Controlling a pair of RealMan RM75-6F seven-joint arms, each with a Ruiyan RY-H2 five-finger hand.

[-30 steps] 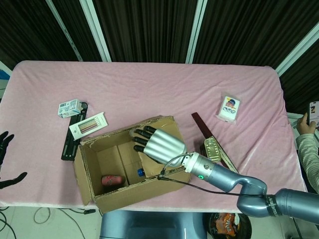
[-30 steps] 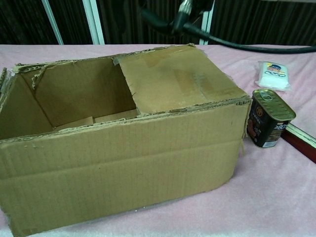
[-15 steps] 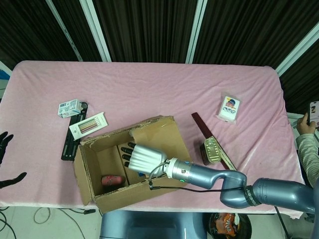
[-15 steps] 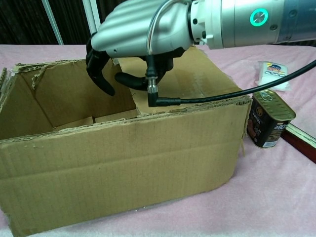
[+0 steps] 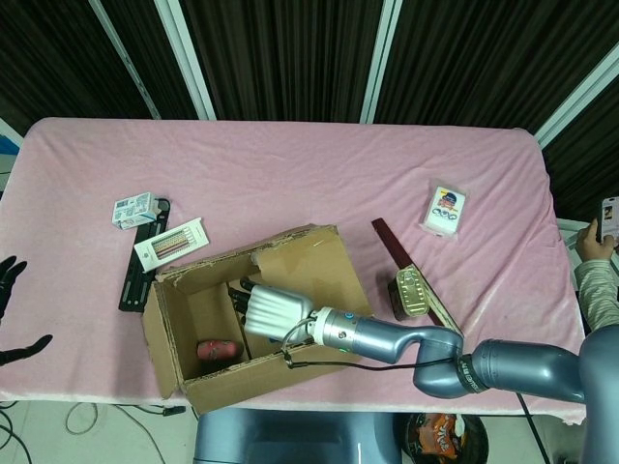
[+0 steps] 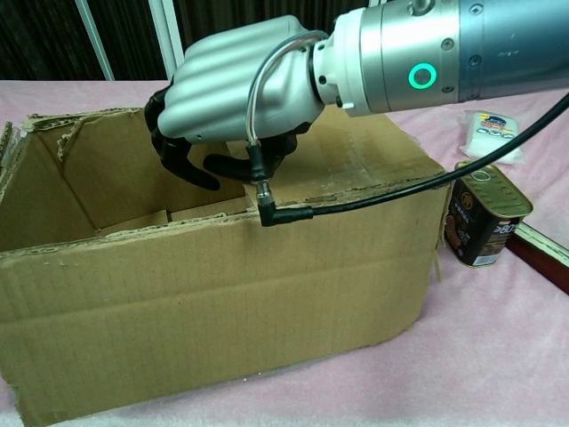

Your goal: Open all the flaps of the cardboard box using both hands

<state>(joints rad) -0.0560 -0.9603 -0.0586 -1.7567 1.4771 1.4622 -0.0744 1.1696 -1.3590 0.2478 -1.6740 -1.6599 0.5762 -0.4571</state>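
My left hand [image 5: 10,280] sits at the table's far left edge, fingers spread, holding nothing. The cardboard box [image 5: 193,372] stands near the front edge. My right hand [image 6: 236,89] reaches inside it, fingers curled by the folded-in flap [image 6: 347,151]; I cannot tell whether it grips.

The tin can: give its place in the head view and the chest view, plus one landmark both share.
Head view: the tin can lies right of the cardboard box, beside a dark red strip.
Chest view: the can stands at the right edge, just past the box's right corner.
Shared landmark: the white packet beyond the can.
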